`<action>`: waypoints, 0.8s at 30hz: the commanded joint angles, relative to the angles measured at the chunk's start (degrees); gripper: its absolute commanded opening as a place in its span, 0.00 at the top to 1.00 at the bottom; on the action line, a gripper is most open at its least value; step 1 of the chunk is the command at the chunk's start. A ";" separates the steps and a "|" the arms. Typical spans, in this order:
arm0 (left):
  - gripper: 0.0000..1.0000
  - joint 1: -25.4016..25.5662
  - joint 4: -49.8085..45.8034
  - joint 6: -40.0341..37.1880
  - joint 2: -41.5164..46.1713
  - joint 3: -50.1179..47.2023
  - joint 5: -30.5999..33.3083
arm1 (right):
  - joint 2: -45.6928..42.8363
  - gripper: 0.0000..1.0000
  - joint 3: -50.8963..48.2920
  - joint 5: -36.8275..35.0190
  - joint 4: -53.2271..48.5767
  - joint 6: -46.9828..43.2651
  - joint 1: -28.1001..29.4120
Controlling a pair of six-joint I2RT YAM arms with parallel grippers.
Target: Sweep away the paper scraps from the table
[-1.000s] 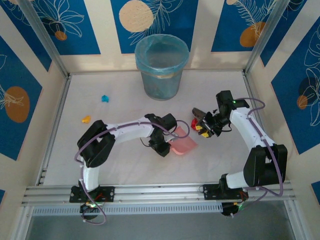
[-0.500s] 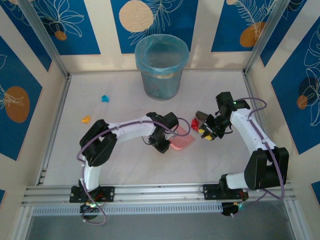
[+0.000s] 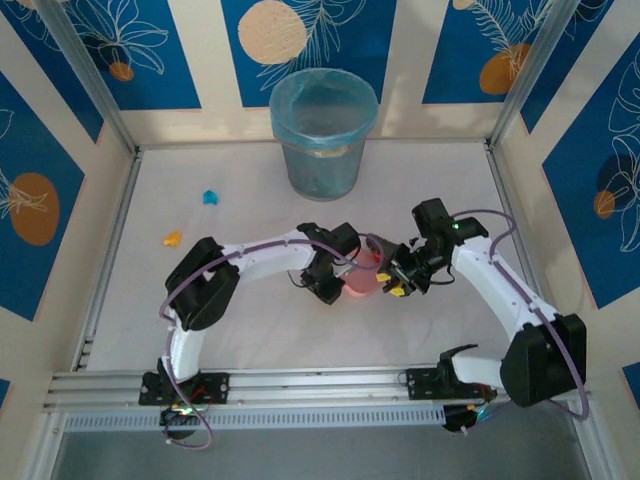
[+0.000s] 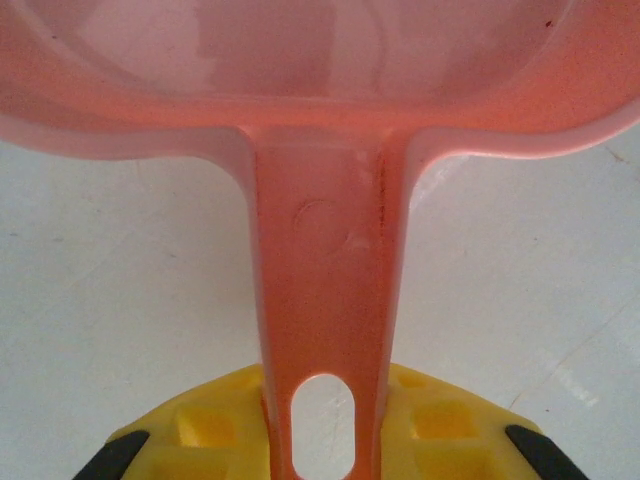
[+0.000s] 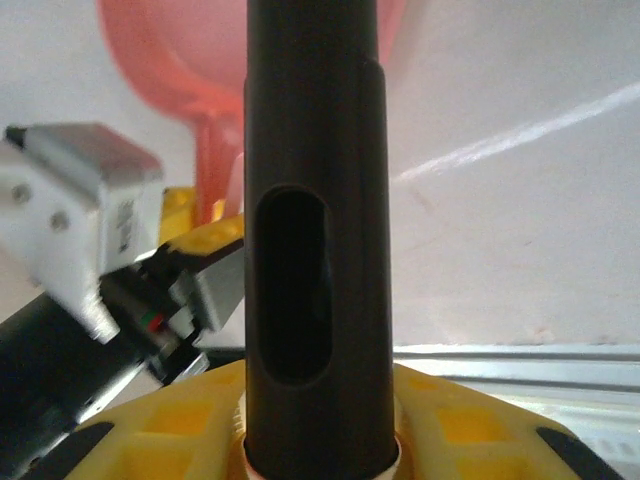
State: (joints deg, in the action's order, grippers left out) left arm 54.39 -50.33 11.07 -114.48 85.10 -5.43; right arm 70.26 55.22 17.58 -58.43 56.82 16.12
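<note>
Your left pincer (image 4: 322,425) is clamped on the handle of the pink dustpan (image 4: 322,250), near the middle of the table (image 3: 260,330). Your right pincer (image 5: 315,440) is clamped on the dark brush handle (image 5: 312,150), meeting the pan's mouth from the right. Press the pan's lip flat on the table and brush in short, low strokes toward it. A blue paper scrap (image 3: 210,197) and an orange paper scrap (image 3: 172,239) lie well apart from both tools, far left, so plan to shift there.

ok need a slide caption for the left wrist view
Left gripper shut on the handle of a pink plastic dustpan over the flat white table
</note>
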 commanded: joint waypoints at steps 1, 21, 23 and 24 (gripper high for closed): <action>1.00 0.28 -1.10 1.12 -1.58 0.43 0.69 | -3.18 1.00 -3.19 9.74 3.05 8.41 0.45; 1.00 0.28 3.76 1.87 1.32 -3.34 2.35 | -9.11 1.00 -5.38 20.97 7.65 18.33 -0.83; 1.00 0.28 4.08 1.95 1.64 -3.45 2.44 | -9.67 1.00 -4.87 21.09 7.45 18.73 -1.65; 1.00 0.26 4.26 2.01 1.80 -3.45 2.61 | -9.95 1.00 -4.69 21.43 7.52 19.07 -1.95</action>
State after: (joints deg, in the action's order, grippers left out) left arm 54.41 -46.04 11.94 -113.36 82.74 -4.47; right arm 61.63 49.08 34.96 -48.40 73.65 14.90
